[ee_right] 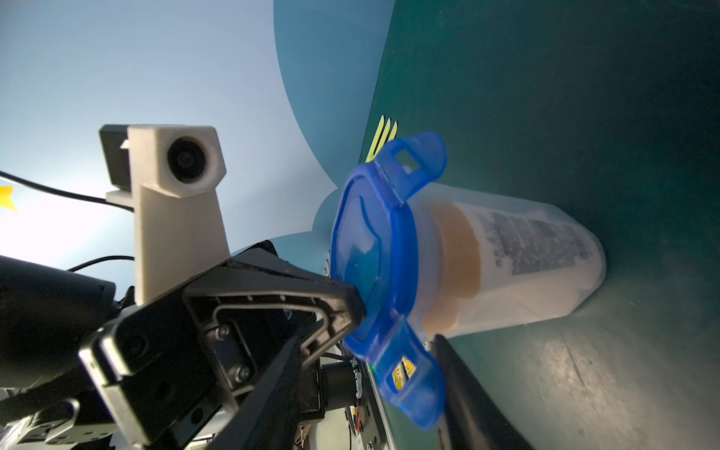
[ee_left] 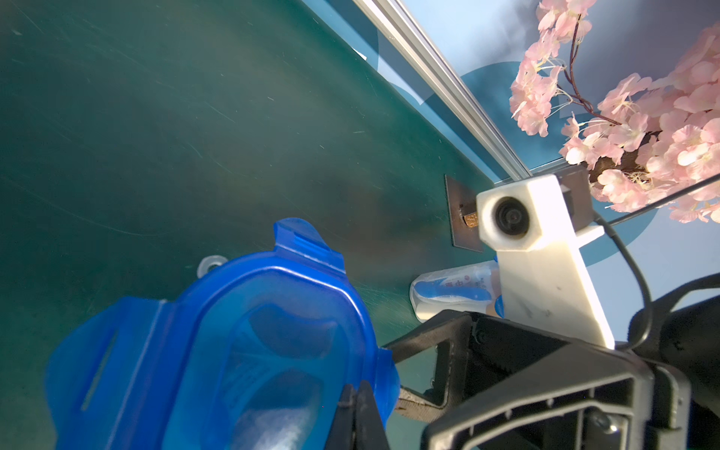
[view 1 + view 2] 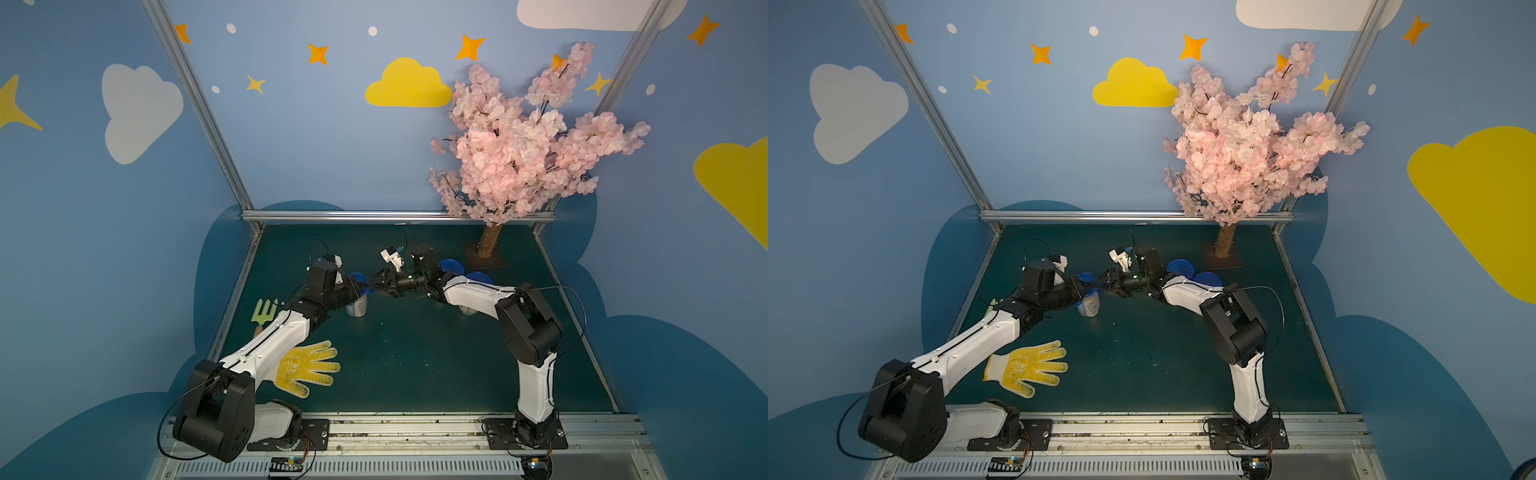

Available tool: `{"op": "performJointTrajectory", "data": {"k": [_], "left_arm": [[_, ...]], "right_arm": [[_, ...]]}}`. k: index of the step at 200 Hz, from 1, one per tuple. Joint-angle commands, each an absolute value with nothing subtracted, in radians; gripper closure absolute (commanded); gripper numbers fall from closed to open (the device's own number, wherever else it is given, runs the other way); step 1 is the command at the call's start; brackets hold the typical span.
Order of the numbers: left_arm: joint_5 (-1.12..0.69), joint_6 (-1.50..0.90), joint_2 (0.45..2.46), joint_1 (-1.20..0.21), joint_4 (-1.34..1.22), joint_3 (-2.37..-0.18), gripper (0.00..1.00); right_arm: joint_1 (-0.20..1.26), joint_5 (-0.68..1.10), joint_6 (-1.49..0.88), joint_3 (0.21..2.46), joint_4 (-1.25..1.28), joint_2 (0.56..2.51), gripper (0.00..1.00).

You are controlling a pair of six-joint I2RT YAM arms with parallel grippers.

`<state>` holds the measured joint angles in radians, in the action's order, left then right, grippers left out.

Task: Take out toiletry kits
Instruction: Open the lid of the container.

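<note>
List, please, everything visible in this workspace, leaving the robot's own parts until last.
upright jar: one, clear, mid-table, white bottle inside.
blue lid: one, on that jar.
other upright jars: two, clear, by the right arm.
their lids: two, blue, behind the right arm.
glove: one, yellow-white, front left.
garden fork: one, pale green, left edge.
blossom tree: one, pink, far right corner.
table: one, dark green.
left fingers: black, shut on the blue lid.
right fingers: black, apart beside that lid.

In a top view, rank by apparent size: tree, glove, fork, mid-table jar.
1. Tree
2. Glove
3. Fork and mid-table jar: both partly hidden by the left arm, too alike to rank.
</note>
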<state>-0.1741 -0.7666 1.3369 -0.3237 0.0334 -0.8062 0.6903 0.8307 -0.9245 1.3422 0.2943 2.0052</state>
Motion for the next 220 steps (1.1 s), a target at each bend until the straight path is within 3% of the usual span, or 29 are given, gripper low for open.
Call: {"op": "performJointTrajectory", "data": {"k": [1, 28, 58, 75, 220], "left_arm": [[-0.117, -0.746, 1.426, -0.319, 0.379, -0.724, 0.98], [-0.117, -0.747, 1.424, -0.318, 0.377, -0.72, 0.98], [-0.115, -0.746, 1.415, -0.319, 0.387, -0.727, 0.98], [-0.109, -0.74, 1.408, -0.319, 0.401, -0.74, 0.98], [-0.045, -0.69, 1.283, -0.313, 0.516, -0.896, 0.93]], "right_arm": [[0.698, 0.85, -0.936, 1.359, 0.321, 2.018, 0.55], [0.698, 0.852, -0.939, 1.365, 0.313, 2.024, 0.68], [0.698, 0.835, -0.942, 1.365, 0.293, 2.031, 0.92], [0.698, 0.834, -0.939, 1.373, 0.282, 2.035, 1.0], [0.692, 0.838, -0.871, 1.508, 0.117, 2.032, 1.0]]}}
